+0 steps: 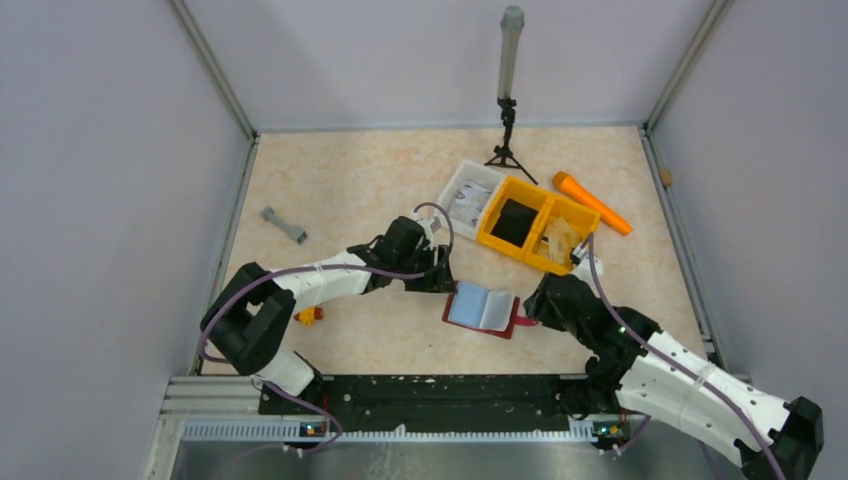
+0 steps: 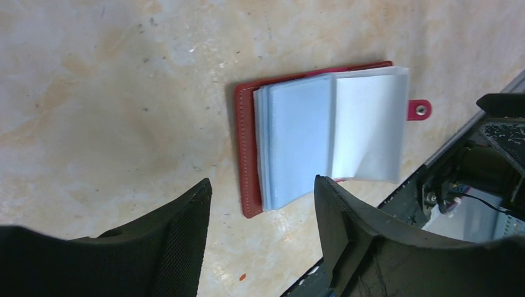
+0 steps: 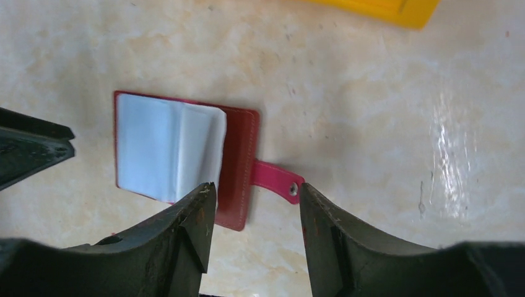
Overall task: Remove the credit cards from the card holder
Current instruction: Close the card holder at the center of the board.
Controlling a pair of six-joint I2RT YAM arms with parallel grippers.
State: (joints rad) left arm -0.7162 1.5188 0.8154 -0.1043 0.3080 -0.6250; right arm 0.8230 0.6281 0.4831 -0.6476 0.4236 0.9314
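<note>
Your left claw [image 2: 263, 185] is released, its two black fingers [image 2: 186, 235] spread with nothing between them; it hangs by the far left corner of the card holder [image 2: 247, 154], without touching it as far as its wrist view shows. Your right claw [image 3: 257, 189] is also released; its fingers stand apart on either side of the pink snap tab [image 3: 277, 181], and the tab's end lies just beside the right-hand finger, though you cannot tell whether they touch.

The card holder lies open and flat on the table [image 1: 350, 190], near the middle and towards the near edge, between your two claws; the red cover faces down and the tab points right. The cards [image 2: 294, 145] sit inside it as a pale bluish-white stack, none of them out; one pale leaf on the tab side stands curled up from the rest.

Further off, a yellow bin [image 1: 525, 225] sits just beyond the holder, with a white tray [image 1: 468, 200] touching its left side; an orange stick [image 1: 592, 203] lies to the right of the bin; a small grey bar [image 1: 284, 226] lies well apart on the left; a black tripod [image 1: 509, 140] stands at the far edge.
</note>
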